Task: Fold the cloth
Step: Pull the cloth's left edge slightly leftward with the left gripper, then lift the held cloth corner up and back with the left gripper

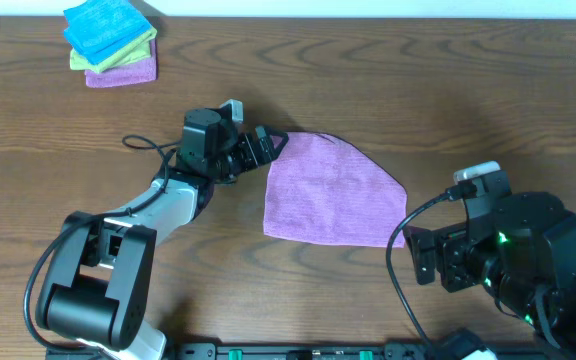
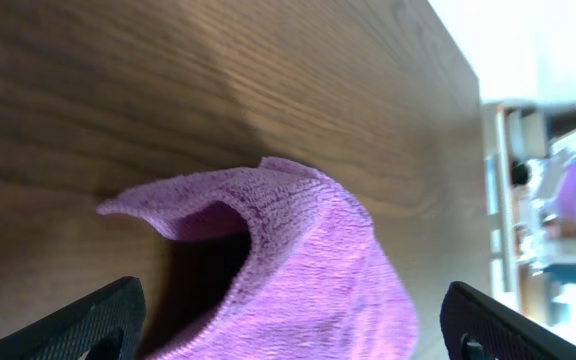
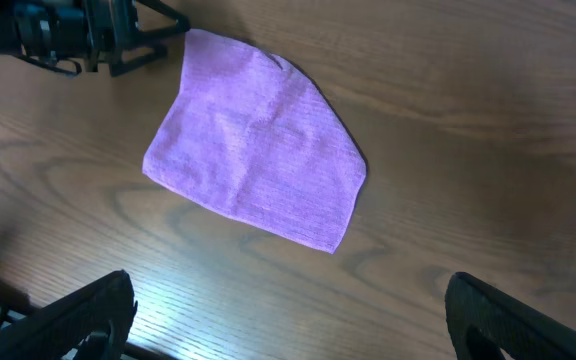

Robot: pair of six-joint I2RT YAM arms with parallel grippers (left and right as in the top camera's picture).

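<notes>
Left gripper (image 1: 271, 143) fingers spread wide either side of the raised far-left corner of the cloth (image 1: 333, 190), not pinching it; right gripper (image 3: 288, 325) fingers also apart, empty, near the cloth's right edge. Looks like the corner-grasp step: next the left must close on that corner and carry it across. Count: one lilac cloth mid-table (image 1: 448, 90), one stack (image 1: 111, 42) of three folded cloths far left, two grippers.

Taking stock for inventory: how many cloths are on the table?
4. One lilac cloth lies at the centre; three folded ones sit stacked at the far left corner: blue cloth on top, yellow-green cloth under it, purple cloth lowest. Others may hide within the stack.
</notes>
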